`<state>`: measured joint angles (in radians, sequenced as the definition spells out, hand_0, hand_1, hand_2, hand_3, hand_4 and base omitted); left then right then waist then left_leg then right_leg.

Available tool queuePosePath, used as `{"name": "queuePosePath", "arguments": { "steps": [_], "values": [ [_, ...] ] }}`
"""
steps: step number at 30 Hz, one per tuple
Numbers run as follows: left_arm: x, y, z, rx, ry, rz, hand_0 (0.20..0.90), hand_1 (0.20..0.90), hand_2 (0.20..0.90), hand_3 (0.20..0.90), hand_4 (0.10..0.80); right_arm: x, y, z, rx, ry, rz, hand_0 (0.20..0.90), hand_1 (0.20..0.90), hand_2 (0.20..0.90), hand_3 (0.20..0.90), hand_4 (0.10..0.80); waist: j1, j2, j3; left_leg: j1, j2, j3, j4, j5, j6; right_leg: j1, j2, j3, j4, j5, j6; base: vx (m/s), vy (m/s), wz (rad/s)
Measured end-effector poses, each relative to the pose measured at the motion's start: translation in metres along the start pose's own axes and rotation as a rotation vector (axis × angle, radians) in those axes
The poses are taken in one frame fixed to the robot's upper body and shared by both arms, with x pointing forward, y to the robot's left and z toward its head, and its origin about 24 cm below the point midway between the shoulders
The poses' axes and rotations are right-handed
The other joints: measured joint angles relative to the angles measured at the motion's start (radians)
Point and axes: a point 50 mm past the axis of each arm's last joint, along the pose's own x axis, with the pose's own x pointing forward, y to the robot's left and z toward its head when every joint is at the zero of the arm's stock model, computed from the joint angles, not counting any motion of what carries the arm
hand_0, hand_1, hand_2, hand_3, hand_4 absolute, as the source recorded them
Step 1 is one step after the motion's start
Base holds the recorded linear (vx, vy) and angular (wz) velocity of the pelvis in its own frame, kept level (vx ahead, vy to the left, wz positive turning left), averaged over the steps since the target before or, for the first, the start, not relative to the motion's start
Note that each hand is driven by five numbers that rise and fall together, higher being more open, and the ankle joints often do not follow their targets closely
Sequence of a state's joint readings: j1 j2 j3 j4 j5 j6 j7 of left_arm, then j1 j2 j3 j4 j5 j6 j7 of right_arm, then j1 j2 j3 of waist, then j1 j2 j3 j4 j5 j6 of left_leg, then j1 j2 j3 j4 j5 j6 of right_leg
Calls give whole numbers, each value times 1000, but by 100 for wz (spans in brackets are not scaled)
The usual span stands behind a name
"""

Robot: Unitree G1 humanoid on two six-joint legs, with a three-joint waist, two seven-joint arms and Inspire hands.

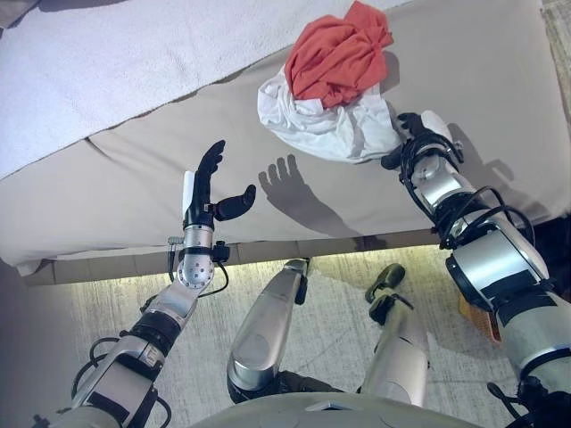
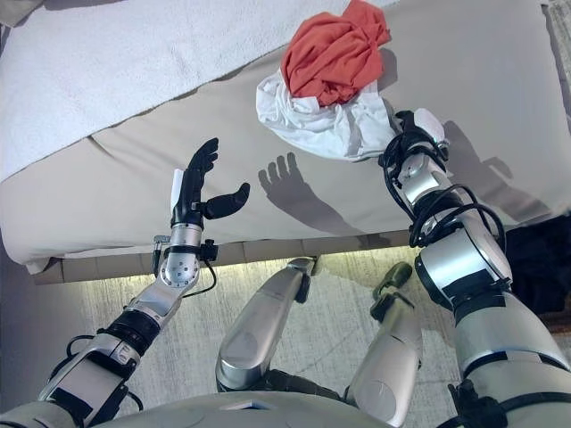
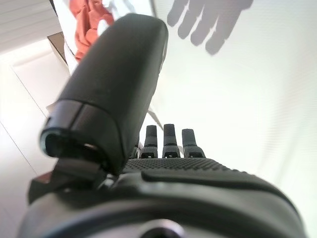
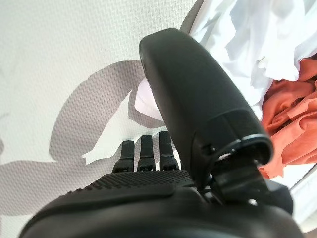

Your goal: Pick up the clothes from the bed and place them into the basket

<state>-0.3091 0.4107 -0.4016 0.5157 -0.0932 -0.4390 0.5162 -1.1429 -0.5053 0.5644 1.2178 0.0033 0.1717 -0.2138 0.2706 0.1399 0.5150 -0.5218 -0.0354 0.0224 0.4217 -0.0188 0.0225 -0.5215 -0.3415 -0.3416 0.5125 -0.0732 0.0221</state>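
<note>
Right hand (image 1: 417, 135) – fingers spread, grasping nothing – sits at the white garment's (image 1: 332, 130) four o'clock edge; sweep under it, gathering the red shirt (image 1: 337, 55) too – left hand (image 1: 211, 192) idle, spread

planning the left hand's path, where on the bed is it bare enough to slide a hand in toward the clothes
The bed is bare between the left hand and the white garment, and also left of the pile up to the white blanket. It is crowded on the pile's right side, where the right hand sits against the white garment under the red garment.
</note>
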Motion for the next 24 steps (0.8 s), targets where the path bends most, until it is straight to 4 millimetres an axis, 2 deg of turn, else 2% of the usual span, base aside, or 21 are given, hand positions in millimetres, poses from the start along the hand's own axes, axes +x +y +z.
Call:
{"name": "queuePosePath", "arguments": {
  "steps": [4, 12, 13, 14, 15, 16, 18, 20, 21, 22, 24],
  "values": [
    [-8, 0, -4, -27, 27, 6, 900, 900, 900, 900, 800, 2, -11, 8, 32, -6, -21, 900, 900, 900, 900, 800, 2, 1, 0, -66, 0, -12, 66, -17, -7, -56, -15, 1, 59, -9, 0, 0, -8, 6],
    [-20, 1, -12, -31, 66, 2, 900, 900, 900, 900, 800, 1, -2, 16, 109, -36, 58, 900, 900, 900, 900, 800, 34, 1, 0, -79, -2, -47, 71, -20, -9, -64, -18, -5, 71, -11, 3, 12, -50, 5],
    [-20, 1, -12, -31, 67, 0, 900, 900, 900, 900, 800, 1, 0, 19, 112, -53, 76, 775, 775, 775, 755, 655, 43, 1, 0, -77, -1, -51, 61, -20, -9, -61, -14, -12, 59, -12, 4, 26, -46, 1],
    [-20, 1, -12, -30, 68, -1, 900, 900, 900, 900, 800, 0, 2, 23, 115, -69, 89, 681, 681, 681, 645, 545, 50, 1, 0, -74, 0, -55, 49, -20, -9, -58, -12, -20, 51, -11, 4, 27, -62, -2],
    [-20, 1, -12, -30, 68, -2, 900, 900, 900, 900, 800, -1, 6, 25, 115, -76, 105, 359, 359, 359, 269, 169, 53, 1, 0, -67, 0, -57, 42, -20, -9, -52, -13, -24, 53, -11, 4, 24, -67, 1],
    [-21, 2, -13, -29, 70, -2, 900, 900, 900, 900, 800, -1, 10, 27, 110, -82, 120, 300, 300, 300, 200, 100, 54, 1, 0, -58, 0, -59, 42, -20, -9, -44, -15, -25, 56, -11, 4, 15, -51, 5],
    [-22, 2, -13, -28, 73, -2, 900, 900, 900, 900, 800, -3, 17, 33, 108, -108, 148, 300, 300, 300, 200, 100, 57, 1, 0, -39, 1, -61, 41, -20, -9, -27, -13, -27, 51, -12, 4, 10, -34, 0],
    [-24, 3, -13, -31, 70, -4, 900, 900, 900, 900, 800, -7, 27, 47, 121, -166, 189, 300, 300, 300, 200, 100, 59, 1, -1, -23, 3, -71, 15, -20, -9, -9, -6, -40, 44, -12, 4, 17, -49, -5],
    [-25, 3, -12, -30, 67, -11, 900, 900, 900, 900, 800, -8, 30, 51, 124, -175, 205, 300, 300, 300, 200, 100, 62, 1, -1, -20, 2, -71, 14, -19, -9, -19, -13, -36, 96, -19, 2, 23, -58, 28],
    [-21, 2, -8, -32, 47, -18, 900, 900, 900, 900, 800, -9, 33, 52, 125, -175, 214, 300, 300, 300, 200, 100, 60, 1, -1, -21, -5, -70, 28, -19, -10, -5, -26, -24, 140, -71, -19, 21, -45, 37],
    [-18, 4, -5, -34, 30, -12, 900, 900, 900, 900, 800, -11, 35, 62, 132, -199, 215, 300, 300, 300, 200, 100, 76, 1, -1, -20, -6, -73, 28, -18, -15, -8, -26, -32, 125, -87, -19, 25, -33, 11]
  ]
}}
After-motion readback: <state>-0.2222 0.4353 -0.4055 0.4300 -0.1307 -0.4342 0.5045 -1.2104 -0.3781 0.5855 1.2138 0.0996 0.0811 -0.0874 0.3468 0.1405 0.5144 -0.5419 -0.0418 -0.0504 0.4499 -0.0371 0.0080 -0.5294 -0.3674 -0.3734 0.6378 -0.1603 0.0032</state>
